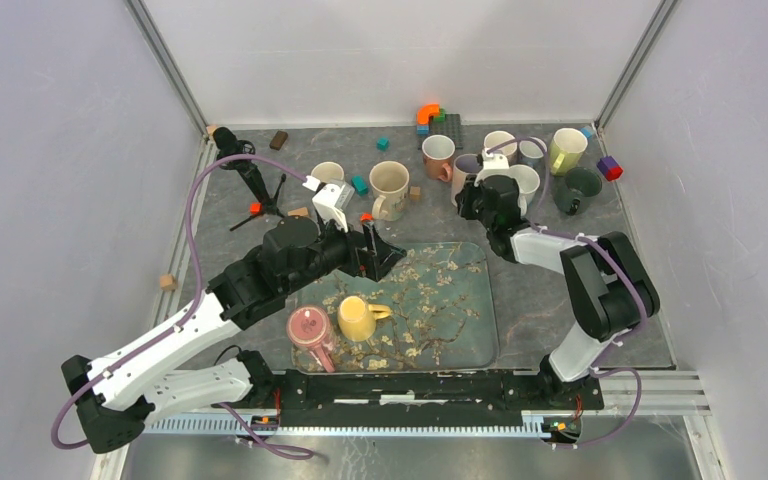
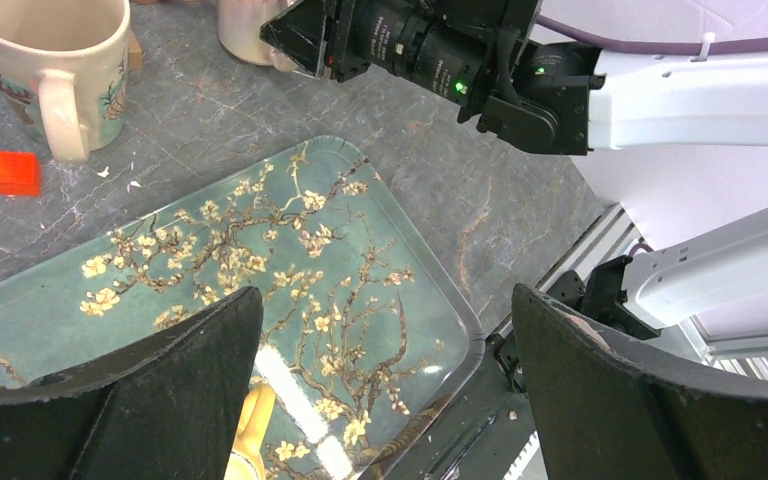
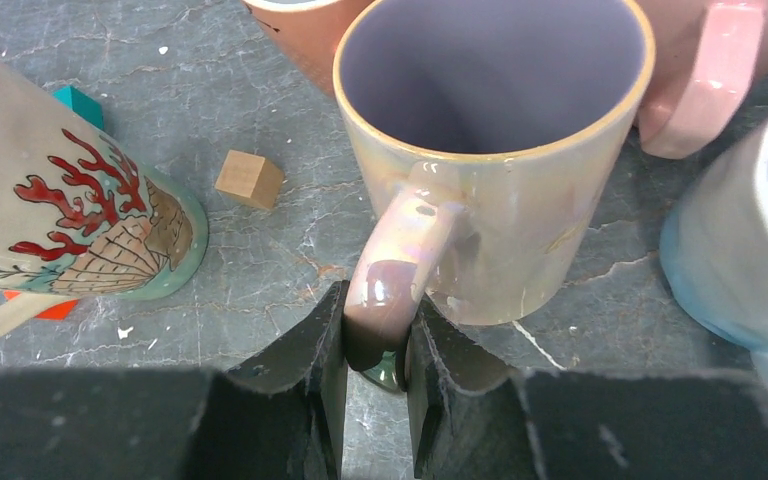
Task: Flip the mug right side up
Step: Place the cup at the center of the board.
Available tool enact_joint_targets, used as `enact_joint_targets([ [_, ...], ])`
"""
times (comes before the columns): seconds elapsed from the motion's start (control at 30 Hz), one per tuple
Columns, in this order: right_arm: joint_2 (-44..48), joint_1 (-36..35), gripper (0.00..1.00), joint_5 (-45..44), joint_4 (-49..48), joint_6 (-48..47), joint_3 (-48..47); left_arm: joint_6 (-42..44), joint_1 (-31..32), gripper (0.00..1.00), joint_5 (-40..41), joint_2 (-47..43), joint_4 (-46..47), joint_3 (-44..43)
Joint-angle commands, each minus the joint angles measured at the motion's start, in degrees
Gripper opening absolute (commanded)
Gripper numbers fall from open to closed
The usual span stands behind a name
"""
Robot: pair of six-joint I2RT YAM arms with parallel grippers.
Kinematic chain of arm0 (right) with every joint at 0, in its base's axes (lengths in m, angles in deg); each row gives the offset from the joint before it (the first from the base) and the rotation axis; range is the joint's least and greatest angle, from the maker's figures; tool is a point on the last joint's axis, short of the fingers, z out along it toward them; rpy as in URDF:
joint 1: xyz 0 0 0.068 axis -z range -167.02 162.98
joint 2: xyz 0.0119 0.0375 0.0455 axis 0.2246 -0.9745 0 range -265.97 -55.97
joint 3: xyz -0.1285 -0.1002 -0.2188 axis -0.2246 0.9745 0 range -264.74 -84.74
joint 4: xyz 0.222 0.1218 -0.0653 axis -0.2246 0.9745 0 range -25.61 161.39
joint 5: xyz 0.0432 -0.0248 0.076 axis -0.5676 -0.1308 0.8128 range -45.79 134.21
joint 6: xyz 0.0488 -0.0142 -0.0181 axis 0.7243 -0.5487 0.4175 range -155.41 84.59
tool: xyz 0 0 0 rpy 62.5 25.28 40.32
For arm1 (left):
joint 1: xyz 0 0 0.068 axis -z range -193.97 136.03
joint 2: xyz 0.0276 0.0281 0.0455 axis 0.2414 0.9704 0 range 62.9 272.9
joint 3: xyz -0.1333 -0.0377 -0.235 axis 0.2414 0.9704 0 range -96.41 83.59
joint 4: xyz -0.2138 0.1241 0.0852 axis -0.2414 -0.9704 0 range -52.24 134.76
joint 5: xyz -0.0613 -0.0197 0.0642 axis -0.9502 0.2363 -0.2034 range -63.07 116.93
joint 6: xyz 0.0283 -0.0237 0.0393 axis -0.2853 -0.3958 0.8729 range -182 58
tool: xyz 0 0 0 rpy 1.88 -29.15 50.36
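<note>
An iridescent pink mug [image 3: 500, 200] with a purple inside stands mouth up on the grey table, among other mugs at the back right [image 1: 466, 165]. My right gripper [image 3: 375, 340] is shut on its handle [image 3: 395, 280], low on the loop; seen from above, that gripper [image 1: 475, 195] is just in front of the mug. My left gripper [image 2: 385, 300] hangs open over the floral tray [image 2: 260, 230], nothing between its fingers, near the middle of the tray's back edge.
A yellow mug [image 1: 360, 318] stands upside down on the tray beside a pink cup [image 1: 308, 328]. A seashell mug [image 3: 70, 220], a wooden cube [image 3: 249, 178], a pink mug [image 3: 710, 80] and a pale blue mug [image 3: 750, 250] crowd the held mug. A small tripod [image 1: 250, 175] stands back left.
</note>
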Motion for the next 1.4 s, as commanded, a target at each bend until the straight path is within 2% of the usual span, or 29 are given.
enact_joint_targets([
  [0.0, -2.97, 0.95, 0.06, 1.57, 5.54, -0.71, -2.72, 2.09, -0.34, 1.00, -0.18, -0.37, -0.13, -1.22],
  [0.4, -4.71, 2.50, 0.22, 4.01, 7.23, 0.39, -3.77, 0.89, -0.46, 1.00, -0.08, -0.27, -1.55, -1.58],
  [0.77, -2.76, 2.85, 0.54, 5.56, 10.70, 1.24, -4.28, -0.17, -0.40, 1.00, 1.19, 0.29, -4.26, -1.92],
  [1.07, 2.31, 2.85, 0.82, 5.84, 14.59, 2.94, -2.56, -1.12, -0.42, 1.00, 3.43, 1.11, -9.50, -3.81],
  [1.17, 5.18, 2.80, 0.89, 5.97, 15.11, 2.96, -0.92, -2.09, -0.46, 1.00, 4.88, 1.05, -12.74, -3.74],
  [1.37, 11.61, 2.85, 0.96, 9.13, 17.48, 1.93, 2.53, -4.35, -0.41, 1.00, 6.77, -0.54, -18.69, -2.70],
])
